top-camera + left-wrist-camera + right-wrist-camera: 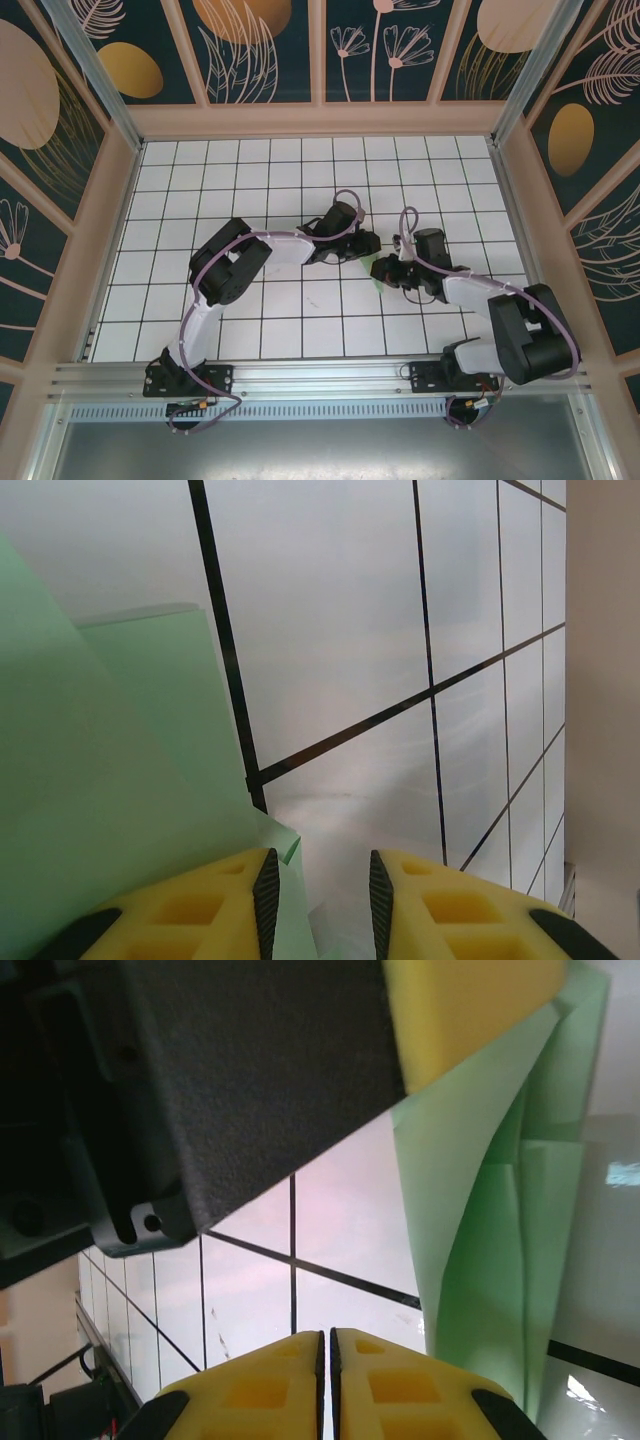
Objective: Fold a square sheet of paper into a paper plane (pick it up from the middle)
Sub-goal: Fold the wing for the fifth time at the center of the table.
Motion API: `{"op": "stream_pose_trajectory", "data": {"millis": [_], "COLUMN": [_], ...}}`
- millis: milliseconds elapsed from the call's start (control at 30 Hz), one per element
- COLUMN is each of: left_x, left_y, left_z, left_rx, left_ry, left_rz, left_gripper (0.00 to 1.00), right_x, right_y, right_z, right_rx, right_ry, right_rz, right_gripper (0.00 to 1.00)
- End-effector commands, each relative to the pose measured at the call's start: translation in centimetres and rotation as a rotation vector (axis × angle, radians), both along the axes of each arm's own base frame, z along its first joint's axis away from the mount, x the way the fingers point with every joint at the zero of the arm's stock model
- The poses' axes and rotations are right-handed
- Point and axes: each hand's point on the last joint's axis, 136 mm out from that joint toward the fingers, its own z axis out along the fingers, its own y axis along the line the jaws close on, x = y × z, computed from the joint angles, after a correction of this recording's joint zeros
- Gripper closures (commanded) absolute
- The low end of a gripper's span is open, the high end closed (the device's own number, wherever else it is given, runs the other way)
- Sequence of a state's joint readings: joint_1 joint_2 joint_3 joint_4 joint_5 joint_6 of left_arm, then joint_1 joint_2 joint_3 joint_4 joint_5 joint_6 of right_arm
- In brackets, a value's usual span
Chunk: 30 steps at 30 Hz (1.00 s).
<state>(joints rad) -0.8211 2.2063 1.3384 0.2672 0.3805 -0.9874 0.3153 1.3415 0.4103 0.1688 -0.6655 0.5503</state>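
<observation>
Though already creased into several layers, far from finished: midway in the folding, by judgement. Square sheet of paper [470, 1260] raised over the table [300, 180] near its middle, between both arms, hanging against the left gripper [320, 860]. Left jaws partly apart, with a paper corner beside one finger [200, 910]; perhaps pinched further back, perhaps only leaning, hard to tell from so close. Right gripper [327, 1338] slightly open and empty, just beside the sheet. Next move, probably: close right jaws, catch the loose flap, press the crease without tearing the thin paper.
</observation>
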Motion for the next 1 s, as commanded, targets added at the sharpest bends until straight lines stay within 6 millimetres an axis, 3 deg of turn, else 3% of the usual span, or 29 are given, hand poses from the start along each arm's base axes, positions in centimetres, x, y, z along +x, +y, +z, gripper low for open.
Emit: {"op": "stream_pose_trajectory", "data": {"millis": [0, 100, 300, 600, 967], "left_x": [-0.9, -0.8, -0.9, -0.7, 2.3], "left_y": [2.1, 2.1, 2.1, 2.1, 3.2], "left_z": [-5.0, -5.1, -5.0, -4.9, -2.6], "left_rx": [0.144, 0.145, 0.151, 0.161, 0.107], "left_ry": [0.061, 0.063, 0.058, 0.043, -0.039], "left_rz": [0.018, 0.018, 0.011, 0.008, 0.032], "left_gripper": [0.66, 0.66, 0.66, 0.67, 0.66], "right_x": [-0.7, -0.9, -0.4, -3.3, -3.4], "right_y": [1.1, 1.0, -1.8, -5.0, -5.7], "right_z": [-0.2, -1.4, -3.7, -8.7, -9.2], "right_rx": [0.006, -0.038, -0.127, -0.171, -0.132], "right_ry": [0.024, 0.047, 0.088, 0.317, 0.38], "right_rz": [0.074, 0.075, -0.04, -0.126, -0.163], "right_gripper": [0.86, 0.87, 0.88, 0.89, 0.99]}}
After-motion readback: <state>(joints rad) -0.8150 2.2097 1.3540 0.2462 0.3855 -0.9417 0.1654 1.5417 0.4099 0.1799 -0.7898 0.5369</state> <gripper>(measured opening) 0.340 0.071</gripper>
